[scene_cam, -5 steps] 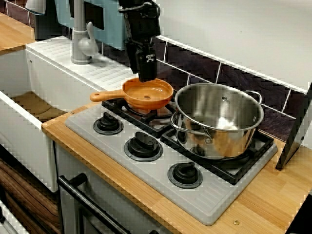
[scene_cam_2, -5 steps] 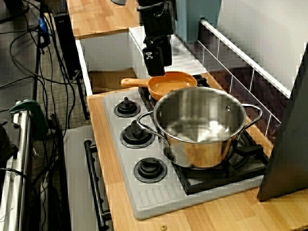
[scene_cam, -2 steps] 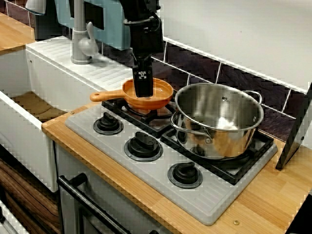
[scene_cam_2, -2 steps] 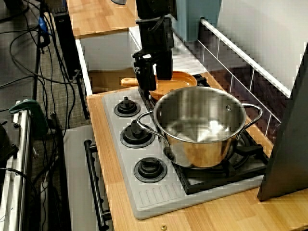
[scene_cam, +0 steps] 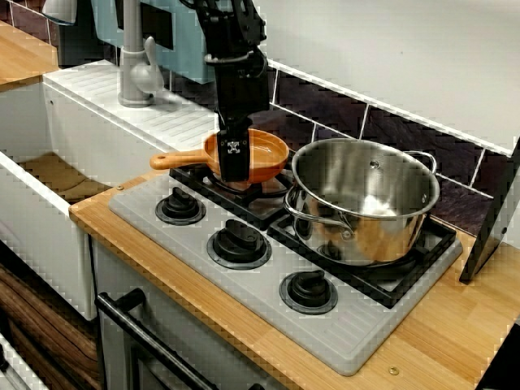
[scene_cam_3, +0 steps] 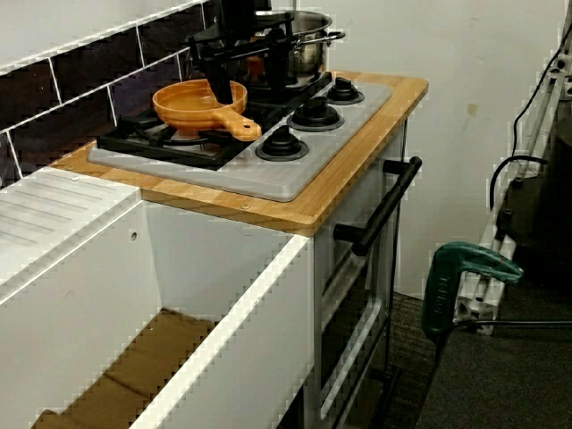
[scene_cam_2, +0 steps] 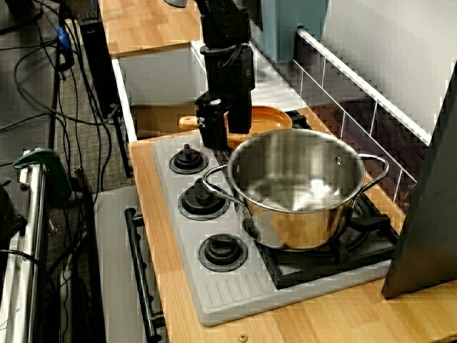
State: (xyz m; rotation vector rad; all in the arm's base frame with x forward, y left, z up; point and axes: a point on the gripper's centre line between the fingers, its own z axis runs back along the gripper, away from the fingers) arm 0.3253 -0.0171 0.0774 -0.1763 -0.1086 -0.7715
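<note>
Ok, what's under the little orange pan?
The orange pan sits on a black grate on the grey stove. The burner right underneath is covered by the pan, so it can't be seen. The claw hides part of the pan's rim too.

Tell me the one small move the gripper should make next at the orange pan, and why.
Probably close the jaws. The gripper appears open and low at the orange pan, with one finger outside the rim and the other seemingly inside the bowl, close to where the handle joins. Closing there would likely pinch the rim.
</note>
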